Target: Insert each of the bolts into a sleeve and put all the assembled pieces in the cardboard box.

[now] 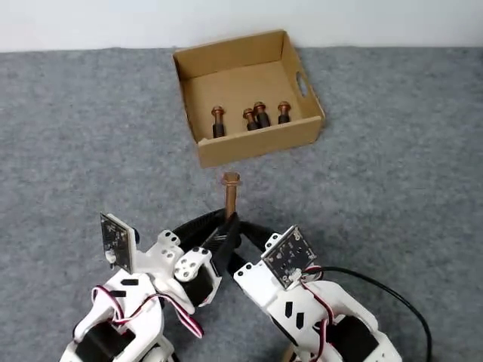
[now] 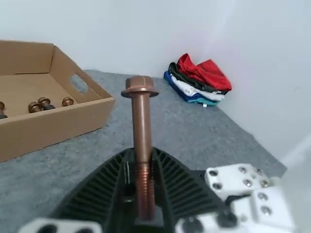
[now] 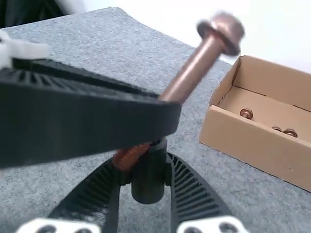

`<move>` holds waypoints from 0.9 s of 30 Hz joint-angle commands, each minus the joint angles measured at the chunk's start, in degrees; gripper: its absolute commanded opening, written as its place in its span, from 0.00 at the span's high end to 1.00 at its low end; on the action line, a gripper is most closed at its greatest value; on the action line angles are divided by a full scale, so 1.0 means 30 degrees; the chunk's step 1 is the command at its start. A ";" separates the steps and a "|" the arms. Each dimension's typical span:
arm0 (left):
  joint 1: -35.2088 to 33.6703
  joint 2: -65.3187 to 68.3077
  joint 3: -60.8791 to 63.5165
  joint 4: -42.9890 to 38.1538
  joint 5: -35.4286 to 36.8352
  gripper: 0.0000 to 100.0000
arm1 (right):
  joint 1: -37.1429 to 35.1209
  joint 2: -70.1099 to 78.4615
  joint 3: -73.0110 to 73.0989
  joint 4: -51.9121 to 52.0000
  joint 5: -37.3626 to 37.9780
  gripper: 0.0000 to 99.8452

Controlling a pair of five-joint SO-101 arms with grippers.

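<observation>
The bolt [image 1: 231, 196], just outside the cardboard box's [image 1: 256, 149] front wall, is clamped in the left pincer [image 2: 142, 162], threaded end at the sleeve [image 3: 148, 183] the right pincer [image 3: 147, 167] grips. Four assembled pieces [image 1: 260, 115] sit in the box; this pair seems the last to join and box

We see a table [image 1: 407, 196] covered in grey, felt-like carpet. A plain white wall [image 1: 90, 23] rises along its far side. In the left wrist view a second white wall [image 2: 272, 58] meets the first in a corner. There, on the grey covering, lies a small stack of folded cloths [image 2: 197, 80], red on top, then black, white and blue. The light is soft and even.
</observation>
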 commanded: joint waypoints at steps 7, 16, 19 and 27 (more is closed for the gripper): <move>-0.1729 -0.0059 -0.0718 0.0117 -0.0733 1.00 | -0.0044 -0.0220 -0.0733 -0.0425 0.0234 0.99; -0.1875 -0.0059 -0.0777 -0.0762 -0.0879 1.00 | 0.0015 -0.0190 -0.0703 -0.0278 0.0234 0.99; -0.1934 -0.0059 -0.0747 0.0176 -0.1905 1.00 | 0.0894 -0.0278 -0.0703 0.0747 0.0234 0.99; -0.4806 0.0088 -0.0542 0.2725 -0.2168 1.00 | 0.4381 -0.0337 -0.0762 0.2125 0.0088 0.99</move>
